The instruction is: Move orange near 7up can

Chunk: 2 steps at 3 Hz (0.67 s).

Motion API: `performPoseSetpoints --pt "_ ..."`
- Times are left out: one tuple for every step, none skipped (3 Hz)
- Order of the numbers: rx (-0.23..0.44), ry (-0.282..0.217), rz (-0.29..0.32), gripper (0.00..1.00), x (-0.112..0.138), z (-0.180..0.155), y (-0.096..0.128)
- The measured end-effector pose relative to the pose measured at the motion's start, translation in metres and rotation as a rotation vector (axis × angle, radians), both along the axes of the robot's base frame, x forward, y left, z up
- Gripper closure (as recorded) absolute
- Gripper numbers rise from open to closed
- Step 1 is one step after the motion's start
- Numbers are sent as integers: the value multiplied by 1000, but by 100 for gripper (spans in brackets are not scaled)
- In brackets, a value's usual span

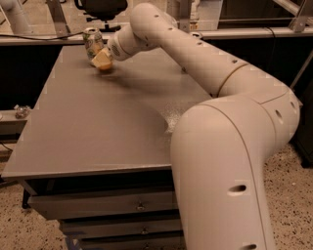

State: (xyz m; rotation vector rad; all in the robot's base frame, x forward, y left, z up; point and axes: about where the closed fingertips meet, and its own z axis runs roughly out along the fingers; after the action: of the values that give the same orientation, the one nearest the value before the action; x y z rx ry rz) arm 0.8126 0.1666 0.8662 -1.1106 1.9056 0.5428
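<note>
The 7up can (pixel 92 41) stands upright at the far left corner of the grey table (pixel 98 127); it is pale with green markings. My gripper (pixel 101 60) is at the end of the long white arm, right beside the can on its near right side, low over the table. It is opening around the orange (pixel 105 68), of which only a small orange patch shows under the pale fingers (pixel 100 57). The orange is at or just above the tabletop, a few centimetres from the can.
My white arm (pixel 220 83) stretches over the right half of the table. A black office chair (pixel 100 7) stands behind the far edge. Drawers (pixel 102 205) sit under the table front. A small object (pixel 20 111) lies on a low shelf at the left.
</note>
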Motion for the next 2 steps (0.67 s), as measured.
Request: performPoseSetpoints --pt "-2 2 0 0 1 -2 1" --pt "-2 4 1 0 1 -3 2"
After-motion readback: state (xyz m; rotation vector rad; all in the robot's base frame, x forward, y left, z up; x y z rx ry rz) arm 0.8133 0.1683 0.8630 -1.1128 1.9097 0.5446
